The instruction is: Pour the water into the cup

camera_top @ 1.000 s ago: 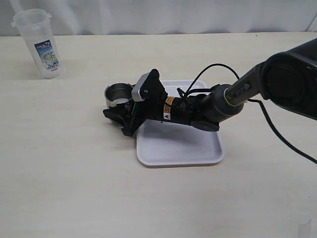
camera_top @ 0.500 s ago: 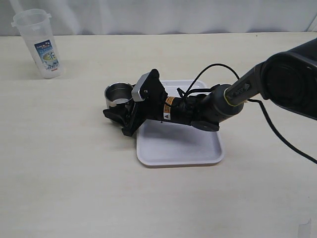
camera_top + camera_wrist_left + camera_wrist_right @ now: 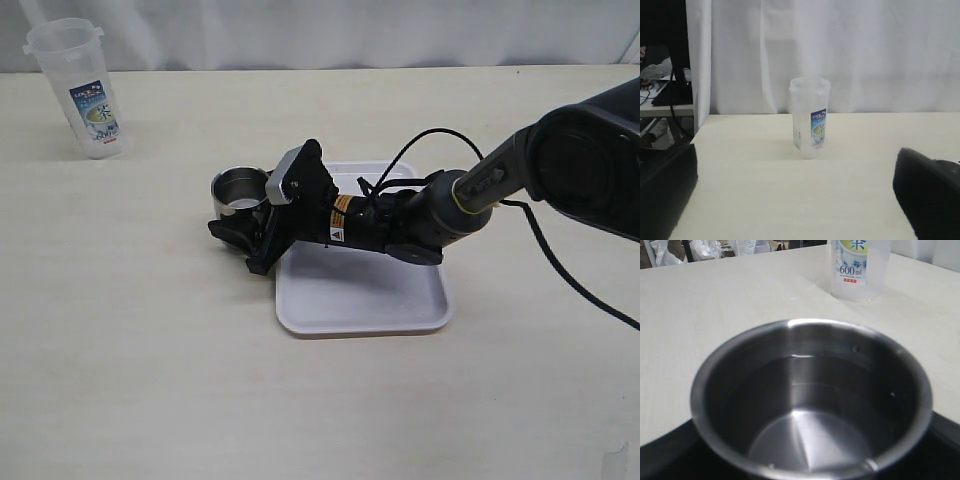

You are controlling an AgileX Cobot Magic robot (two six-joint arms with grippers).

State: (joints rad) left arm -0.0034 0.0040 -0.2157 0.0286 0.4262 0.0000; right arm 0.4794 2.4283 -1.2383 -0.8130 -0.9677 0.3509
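Right claw (image 3: pixel 238 215) is gripping the cup (image 3: pixel 240 188). Jaws are partly spread, dark fingers pressing in on either side of the steel wall in the right wrist view. Cup is standing upright on the surface (image 3: pixel 150 380), just left of the white tray (image 3: pixel 400 310), not on it. Right arm is lying low across the tray from the right, its cable (image 3: pixel 420 140) looping above. Left claw (image 3: pixel 795 172) is standing wide open, holding nothing, facing the plastic container (image 3: pixel 85 95). That container is standing at the far left, well apart from the cup.

Risks, as I am judging them:
- With the cup sitting off the tray, any overshoot is going straight onto the surface.
- Claw and wrist camera are sitting right beside the rim, so a wide or splashing stream is wetting them first.
- Polished steel is giving the jaws little bite; a nudge from the container's lip could be tipping the cup.
- The tall container may be toppling if the left claw is closing off-centre.
- Cannot tell whether either vessel is holding water.
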